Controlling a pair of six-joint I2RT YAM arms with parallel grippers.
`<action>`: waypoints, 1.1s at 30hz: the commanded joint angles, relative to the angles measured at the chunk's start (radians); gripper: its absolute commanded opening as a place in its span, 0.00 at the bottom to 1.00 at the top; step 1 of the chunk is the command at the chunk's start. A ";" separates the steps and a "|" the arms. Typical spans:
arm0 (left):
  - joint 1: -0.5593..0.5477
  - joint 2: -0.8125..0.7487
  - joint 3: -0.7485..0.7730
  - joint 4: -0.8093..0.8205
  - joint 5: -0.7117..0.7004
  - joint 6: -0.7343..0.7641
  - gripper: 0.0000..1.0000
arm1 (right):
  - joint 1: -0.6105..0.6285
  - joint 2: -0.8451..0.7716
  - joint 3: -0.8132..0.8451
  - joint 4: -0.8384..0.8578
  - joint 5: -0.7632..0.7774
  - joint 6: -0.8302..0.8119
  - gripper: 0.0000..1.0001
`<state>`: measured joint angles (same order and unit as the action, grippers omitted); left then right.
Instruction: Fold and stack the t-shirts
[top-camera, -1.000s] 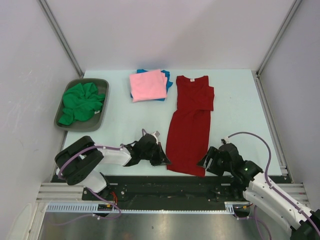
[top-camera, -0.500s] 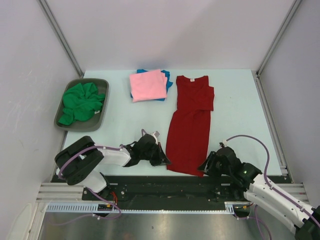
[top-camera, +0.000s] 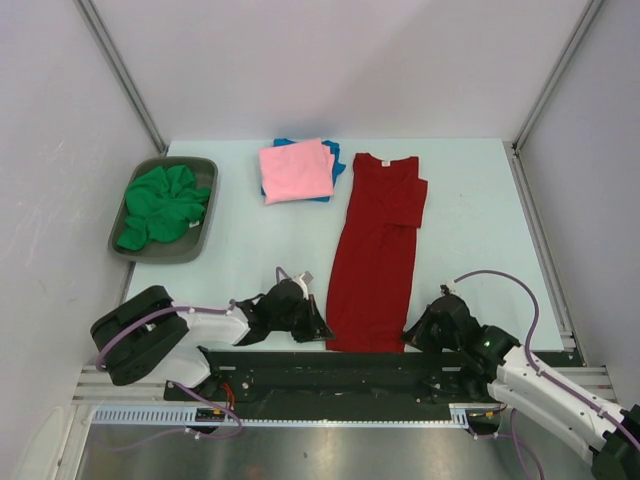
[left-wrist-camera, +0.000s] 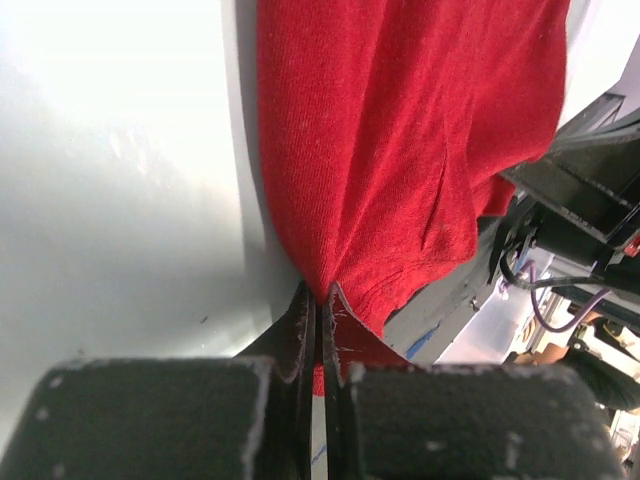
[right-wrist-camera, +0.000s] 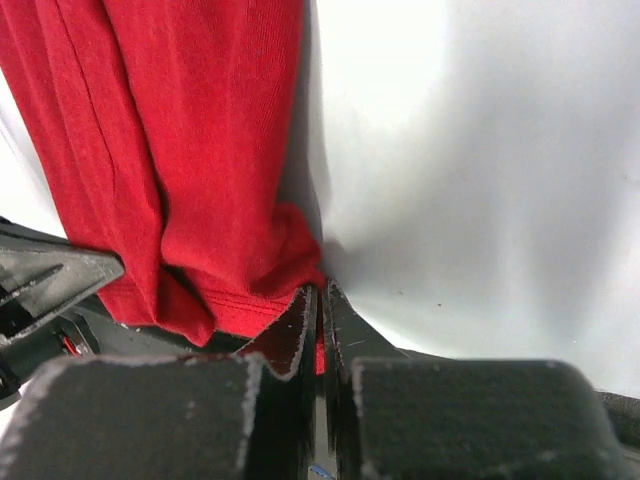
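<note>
Top external view: dark red t-shirt (top-camera: 378, 255) lies long and narrow with its sides folded in, collar toward the far side, hem at the near edge of the table (top-camera: 470, 230) between the arms.
Left side: left gripper (left-wrist-camera: 320, 300) has its fingers pressed together, pinching the hem's left corner.
Right side: right gripper (right-wrist-camera: 320, 298) has its fingers pressed together on the hem's right corner, with only a sliver of cloth between them.
Other shirts: pink t-shirt (top-camera: 296, 171) folded square on top of a blue t-shirt (top-camera: 337, 160); green t-shirt (top-camera: 163, 205) crumpled in the grey tray (top-camera: 205, 240).
Risk, slip: the right pinch looks shallow, so that corner could pull free on lifting and skew the fold.
Risk, twist: uneven travel of the two arms could twist the strip or open the folded-in sleeves.
Material: soft, fine-ribbed knit, limp, creasing at each pinch, with a stitched hem band.
Surface: smooth, pale and slick-looking, so the cloth may slide rather than stay put.
</note>
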<state>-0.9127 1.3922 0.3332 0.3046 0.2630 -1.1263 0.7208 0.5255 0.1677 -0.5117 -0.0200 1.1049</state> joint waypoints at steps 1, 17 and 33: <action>-0.058 -0.033 -0.025 -0.002 -0.011 -0.027 0.00 | 0.011 -0.001 0.041 -0.025 0.058 -0.025 0.00; -0.201 -0.166 0.027 -0.086 -0.113 -0.112 0.00 | 0.198 -0.280 0.225 -0.349 0.160 0.029 0.00; 0.012 -0.165 0.305 -0.262 -0.030 0.115 0.00 | 0.235 -0.110 0.374 -0.145 0.318 -0.201 0.00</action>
<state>-0.9585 1.1976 0.5568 0.0628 0.1833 -1.0981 0.9546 0.3714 0.4820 -0.7456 0.2100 0.9909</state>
